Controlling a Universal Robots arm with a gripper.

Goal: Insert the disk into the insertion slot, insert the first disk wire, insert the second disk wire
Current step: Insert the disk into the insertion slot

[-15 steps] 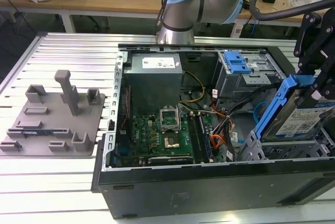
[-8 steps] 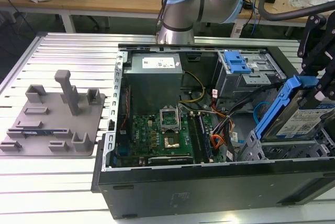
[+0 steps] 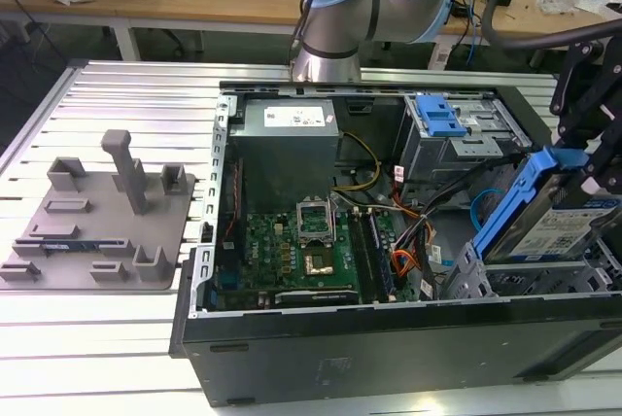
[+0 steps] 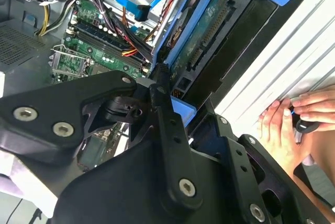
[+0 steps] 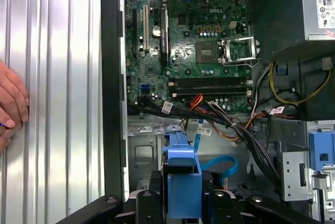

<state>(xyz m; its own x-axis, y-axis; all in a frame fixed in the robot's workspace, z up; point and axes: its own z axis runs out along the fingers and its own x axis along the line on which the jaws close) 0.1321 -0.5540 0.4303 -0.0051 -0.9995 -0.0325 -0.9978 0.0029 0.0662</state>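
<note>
Holding the disk (image 3: 556, 229) in the gripper (image 3: 588, 171), clamped on the upper end of its blue carrier. Carried tilted at the exterior view's right, lower end down at the mouth of the slot (image 3: 491, 282), upper end raised above the case (image 3: 389, 348) rim; cannot tell whether touching the slot walls. In the first wrist view, looking down past the gripper (image 5: 182, 199) along the carrier's blue edge, with grey sheet metal and a flat blue cable (image 5: 220, 165) just beyond. In the second wrist view, showing the disk's (image 4: 209, 41) green underside beyond the black linkage. Just behind the slot, a taller bay (image 3: 442, 120) with a blue latch; toward the exterior view's left, a motherboard (image 3: 316, 246) and power supply (image 3: 287, 129) inside the open case. Standing on a slatted desk (image 3: 126, 95), with a grey fixture plate (image 3: 97, 212) well apart at the exterior view's left. Resting on the desk near the case wall, a person's hand (image 5: 10, 103).
</note>
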